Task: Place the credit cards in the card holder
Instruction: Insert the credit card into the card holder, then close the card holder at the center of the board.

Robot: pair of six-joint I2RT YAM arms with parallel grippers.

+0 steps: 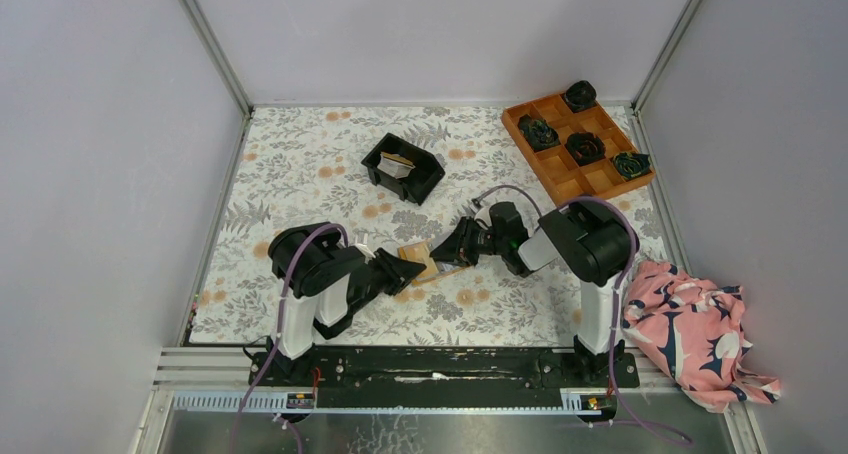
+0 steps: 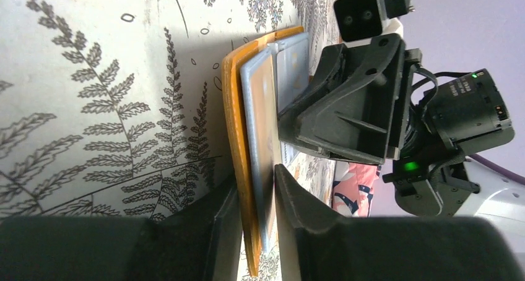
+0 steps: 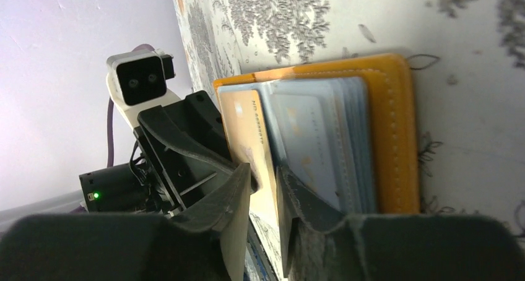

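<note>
The orange-tan card holder (image 1: pixel 420 261) lies open on the floral mat between my two grippers. My left gripper (image 1: pixel 410 269) grips its near edge: in the left wrist view the jaws (image 2: pixel 257 176) press the orange cover (image 2: pixel 234 108) and its grey-blue inner flap together. My right gripper (image 1: pixel 445 250) comes in from the other side. In the right wrist view its fingers (image 3: pixel 263 172) stand apart around the edge of a tan credit card (image 3: pixel 244 129), which lies against the holder's blue pockets. Pale cards (image 3: pixel 309 145) sit in those pockets inside the orange cover (image 3: pixel 396 138).
A black bin (image 1: pixel 402 168) with pale cards inside stands behind the holder. An orange compartment tray (image 1: pixel 520 134) with dark rosettes sits at the back right. A pink patterned cloth (image 1: pixel 690 324) lies off the mat at the right. Grey walls enclose the table.
</note>
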